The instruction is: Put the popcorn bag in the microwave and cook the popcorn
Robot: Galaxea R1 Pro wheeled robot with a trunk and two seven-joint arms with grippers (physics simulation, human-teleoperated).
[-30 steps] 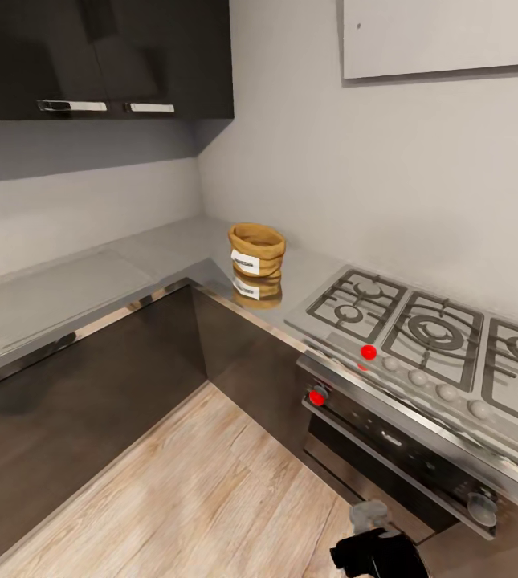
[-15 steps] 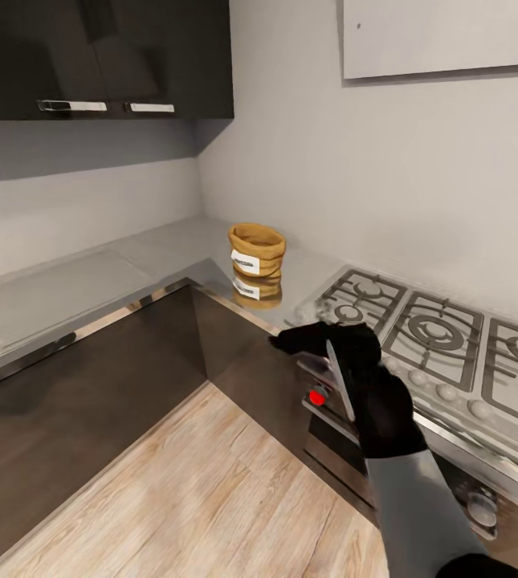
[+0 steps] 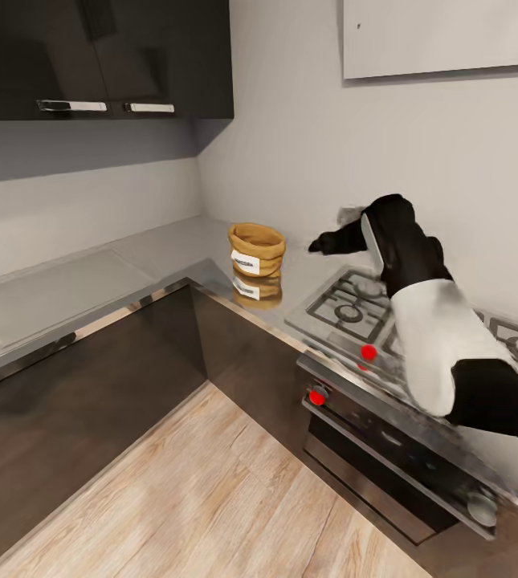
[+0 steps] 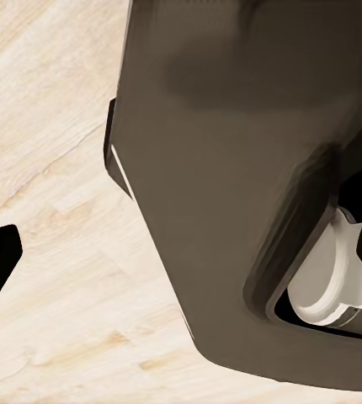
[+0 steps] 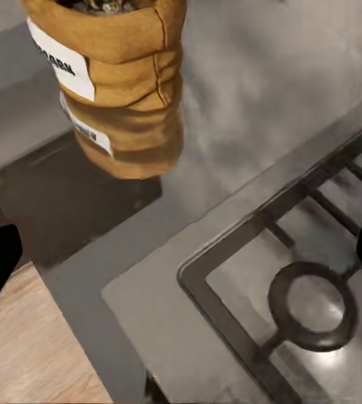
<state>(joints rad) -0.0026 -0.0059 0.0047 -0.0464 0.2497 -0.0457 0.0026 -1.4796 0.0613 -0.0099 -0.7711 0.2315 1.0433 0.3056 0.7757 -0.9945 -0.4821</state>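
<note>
The tan popcorn bag (image 3: 256, 250) (image 5: 114, 50) stands upright on the glossy grey countertop (image 3: 170, 249) (image 5: 257, 76), which mirrors it, near the inner corner. Kernels of popcorn (image 5: 105, 5) show at its mouth. My right gripper (image 3: 329, 234) (image 5: 189, 244) hovers open above the hob's near corner. It is a short way right of the bag and apart from it, with nothing between its fingers. My left gripper (image 4: 189, 252) hangs low over the wood floor beside my dark base, its fingers spread. The microwave is out of view.
A steel gas hob (image 3: 347, 309) (image 5: 316, 286) lies right of the bag, over a built-in oven with red-marked knobs (image 3: 317, 396). Dark upper cabinets (image 3: 98, 56) hang over the left counter run, and a flat white hood (image 3: 443, 36) hangs above the hob. Light wood floor (image 3: 210, 482) fills the corner.
My right arm has swung up from the bottom of the view, past the oven front, to above the hob beside the bag. The bag has not moved.
</note>
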